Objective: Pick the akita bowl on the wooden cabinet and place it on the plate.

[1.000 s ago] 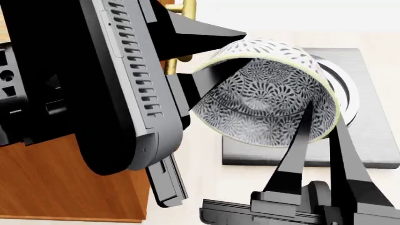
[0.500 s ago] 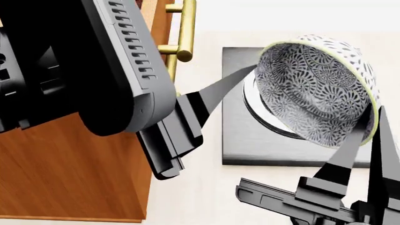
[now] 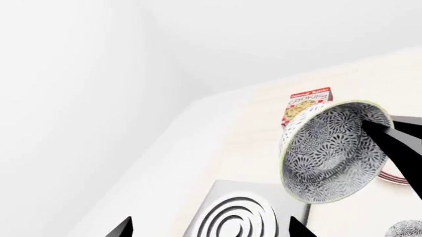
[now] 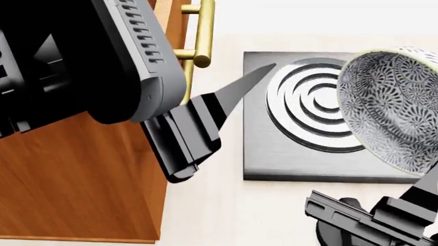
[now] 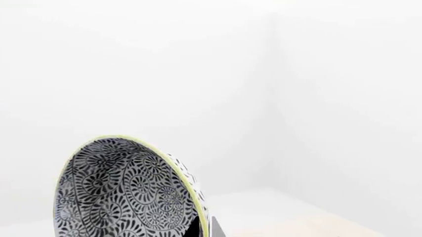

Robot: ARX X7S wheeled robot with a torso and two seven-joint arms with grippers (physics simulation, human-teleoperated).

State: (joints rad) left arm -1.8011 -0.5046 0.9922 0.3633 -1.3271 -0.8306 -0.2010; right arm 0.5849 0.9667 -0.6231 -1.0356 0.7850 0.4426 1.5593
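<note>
Akita bowl [image 4: 393,113] is held in the air by the right claw [image 4: 417,177], tipped steeply on its side so that the patterned inside faces the left wrist camera. It is carried above the pale table [image 4: 226,205], at the right edge of the grey stove block [image 4: 274,159] with its ring burner [image 4: 311,110], and well clear of the wooden cabinet [image 4: 75,184] with its brass handle [image 4: 202,36]. The tilt is judged to come from the pinch on the rim: one black finger [image 3: 396,143] is seen lying inside the bowl in the left wrist view, so the right claw is closed on the wall of the bowl.

The left claw [image 4: 239,87] is empty. Its fingers are spread apart, one tip over the far left corner of the stove block, and nothing is held between them.

A cookies box [image 3: 307,101] stands behind the bowl in the left wrist view, and a red-ringed rim that may be the plate [image 3: 394,177] is partly hidden beside it. The carry toward the plate is judged to be under way, with the bowl not yet levelled for setting down.
</note>
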